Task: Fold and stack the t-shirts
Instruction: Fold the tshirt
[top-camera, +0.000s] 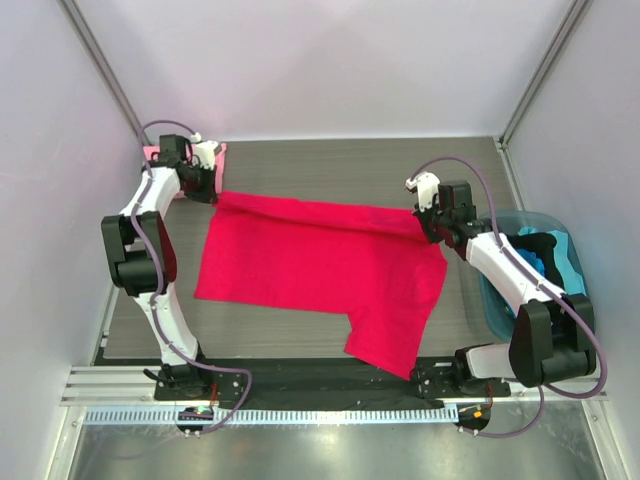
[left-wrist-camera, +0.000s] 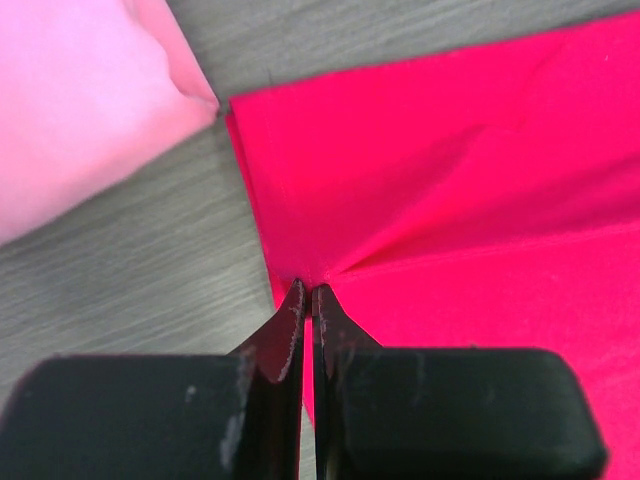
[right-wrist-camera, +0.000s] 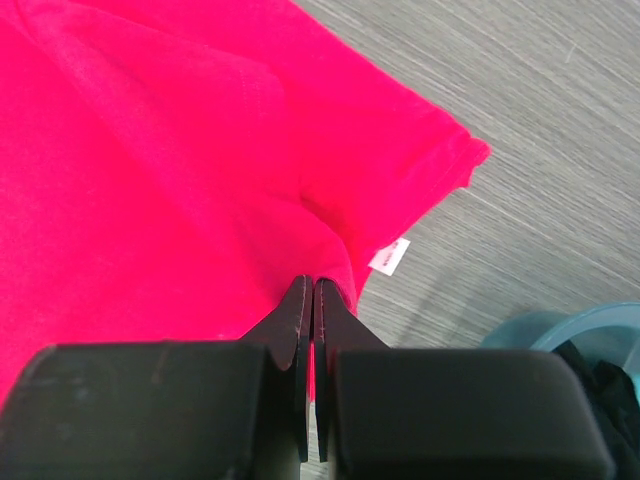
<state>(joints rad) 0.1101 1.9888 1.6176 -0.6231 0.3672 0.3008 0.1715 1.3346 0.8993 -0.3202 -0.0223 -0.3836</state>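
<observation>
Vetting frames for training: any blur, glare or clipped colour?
Top external: even light, sharp, no harsh glare, red t-shirt heavily saturated, folds faint. Left wrist: left gripper and pink t-shirt soft, near-lens blur. Right wrist: right gripper blurred, white label text unreadable.

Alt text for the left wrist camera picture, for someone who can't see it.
The shut left hand pinches the edge of the red t-shirt on a grey table. A pink t-shirt lies beside its corner, upper left.
</observation>
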